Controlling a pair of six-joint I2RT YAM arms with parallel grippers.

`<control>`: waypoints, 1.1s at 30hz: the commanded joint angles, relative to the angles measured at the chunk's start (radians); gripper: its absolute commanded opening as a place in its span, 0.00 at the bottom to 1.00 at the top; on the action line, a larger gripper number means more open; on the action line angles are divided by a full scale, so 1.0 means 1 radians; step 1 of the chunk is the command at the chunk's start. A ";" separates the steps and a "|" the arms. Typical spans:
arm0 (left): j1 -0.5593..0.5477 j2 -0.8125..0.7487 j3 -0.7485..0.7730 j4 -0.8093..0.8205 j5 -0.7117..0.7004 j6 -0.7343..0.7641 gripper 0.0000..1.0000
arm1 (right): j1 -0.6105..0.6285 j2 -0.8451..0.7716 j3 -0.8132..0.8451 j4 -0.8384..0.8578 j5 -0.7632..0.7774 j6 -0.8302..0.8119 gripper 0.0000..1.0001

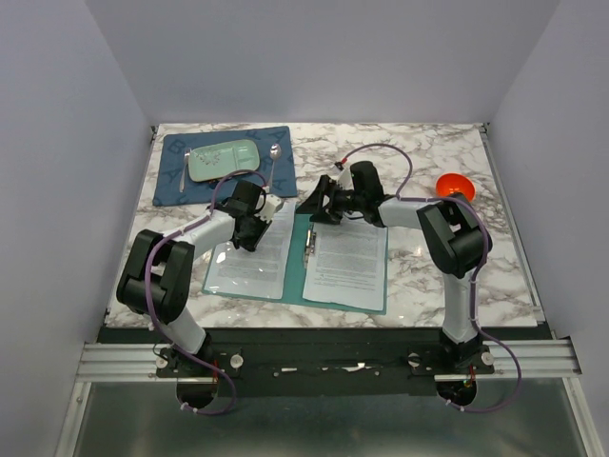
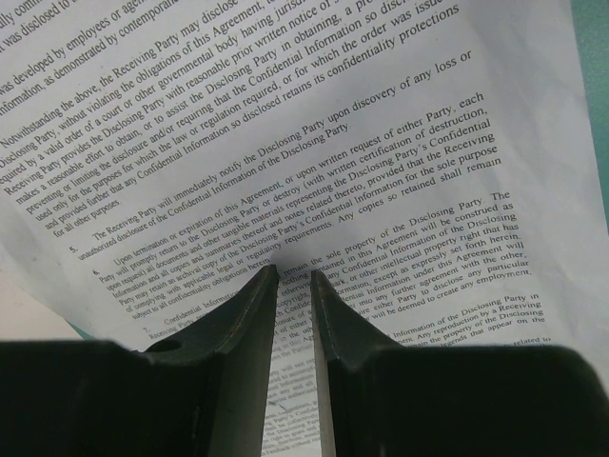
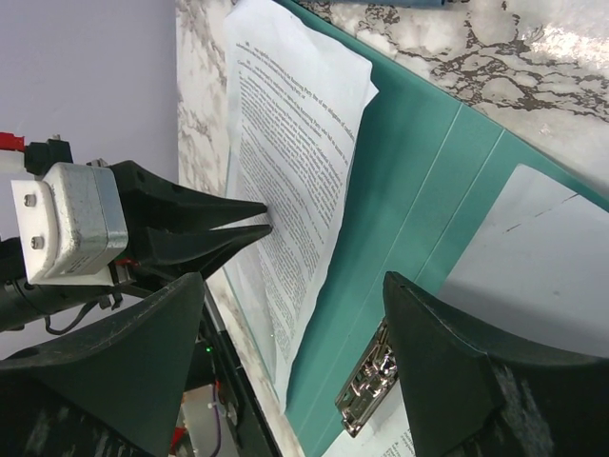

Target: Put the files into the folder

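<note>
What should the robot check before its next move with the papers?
1. Left gripper pinching the left sheet at its edge: not ok.
2. Folder lying open on the table: ok.
3. Right gripper open and holding nothing: ok.
4. Metal clip open enough to take paper: cannot tell.
5. Right sheet lying flat on the folder's right half: ok.

Work surface: white marble-pattern table (image 1: 514, 248). Lying directly on it are the open teal folder (image 1: 296, 276) at centre front, a dark blue placemat (image 1: 176, 186) at back left, and an orange bowl (image 1: 455, 184) at right.
</note>
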 commanded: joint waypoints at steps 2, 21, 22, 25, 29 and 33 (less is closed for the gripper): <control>0.006 0.035 -0.032 -0.035 0.030 0.010 0.32 | -0.005 0.026 0.038 -0.083 0.026 -0.065 0.84; 0.008 0.036 -0.015 -0.043 0.018 0.014 0.31 | -0.005 0.049 0.006 -0.019 -0.052 -0.066 0.82; 0.008 0.036 -0.017 -0.043 0.015 0.013 0.31 | -0.005 0.053 0.006 -0.004 -0.062 -0.056 0.82; 0.008 0.032 -0.012 -0.046 0.010 0.014 0.31 | -0.005 0.066 0.003 0.044 -0.092 -0.018 0.80; 0.008 0.024 -0.009 -0.049 0.001 0.020 0.30 | -0.003 0.079 -0.014 0.114 -0.122 0.033 0.77; 0.008 0.018 -0.014 -0.050 -0.004 0.023 0.30 | -0.005 0.077 -0.025 0.117 -0.125 0.037 0.76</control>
